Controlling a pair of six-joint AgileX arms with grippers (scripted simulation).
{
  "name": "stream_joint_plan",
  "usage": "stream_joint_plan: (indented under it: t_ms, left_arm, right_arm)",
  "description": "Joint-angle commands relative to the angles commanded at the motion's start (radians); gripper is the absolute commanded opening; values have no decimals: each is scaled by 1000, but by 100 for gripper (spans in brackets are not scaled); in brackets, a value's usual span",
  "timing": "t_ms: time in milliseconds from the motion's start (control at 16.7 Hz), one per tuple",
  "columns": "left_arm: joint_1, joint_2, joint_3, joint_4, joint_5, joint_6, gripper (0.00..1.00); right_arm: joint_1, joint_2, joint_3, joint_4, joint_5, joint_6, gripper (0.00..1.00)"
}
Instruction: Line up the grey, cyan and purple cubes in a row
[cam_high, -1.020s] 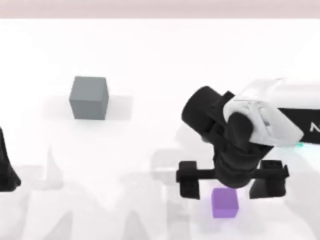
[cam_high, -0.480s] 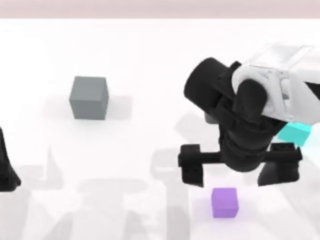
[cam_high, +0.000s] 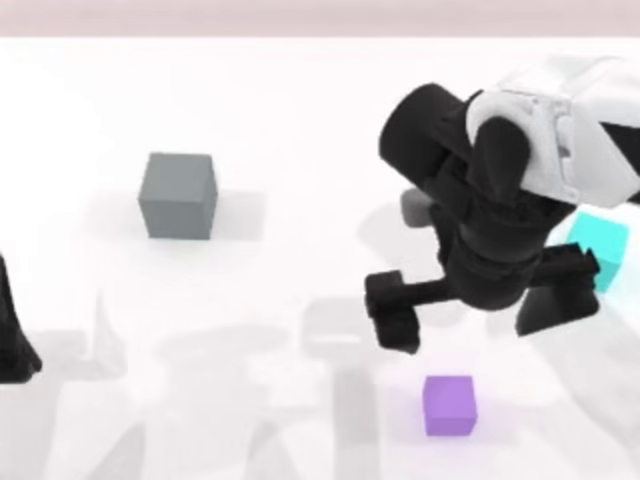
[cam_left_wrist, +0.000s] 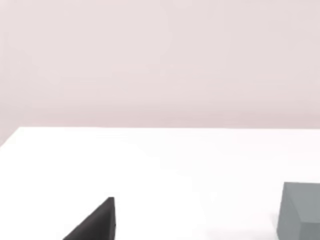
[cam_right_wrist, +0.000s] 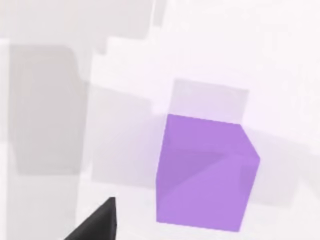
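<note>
The small purple cube (cam_high: 449, 405) rests on the table near the front, right of centre; it also fills the right wrist view (cam_right_wrist: 202, 172), free of any finger. Above and behind it hangs my right gripper (cam_high: 478, 315), open and empty, its fingers spread wide. The cyan cube (cam_high: 600, 246) sits at the far right, partly hidden by that gripper. The large grey cube (cam_high: 179, 195) stands alone at the left; its corner shows in the left wrist view (cam_left_wrist: 300, 210). My left arm (cam_high: 12, 330) is parked at the left edge.
The white table (cam_high: 300, 120) ends at a pale wall at the back. Soft arm shadows lie across the front of the table.
My right gripper has risen away from the purple cube and drifted back and right, turning slightly. The cyan cube has come into sight beside it. The cubes have not moved.
</note>
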Motion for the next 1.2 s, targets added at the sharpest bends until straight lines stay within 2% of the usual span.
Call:
stream_joint_plan:
  t_ms: [240, 780, 1020, 1200]
  left_arm:
    - [0, 0, 0, 0, 0, 0, 100]
    - [0, 0, 0, 0, 0, 0, 100]
    - [0, 0, 0, 0, 0, 0, 100]
    - [0, 0, 0, 0, 0, 0, 100]
  right_arm:
    - [-112, 75, 79, -29, -6, -320, 100]
    - [-415, 227, 239, -80, -17, -1238, 100]
    - [-514, 239, 282, -71, -22, -1473, 100]
    - [-545, 239, 295, -65, -25, -1537, 100]
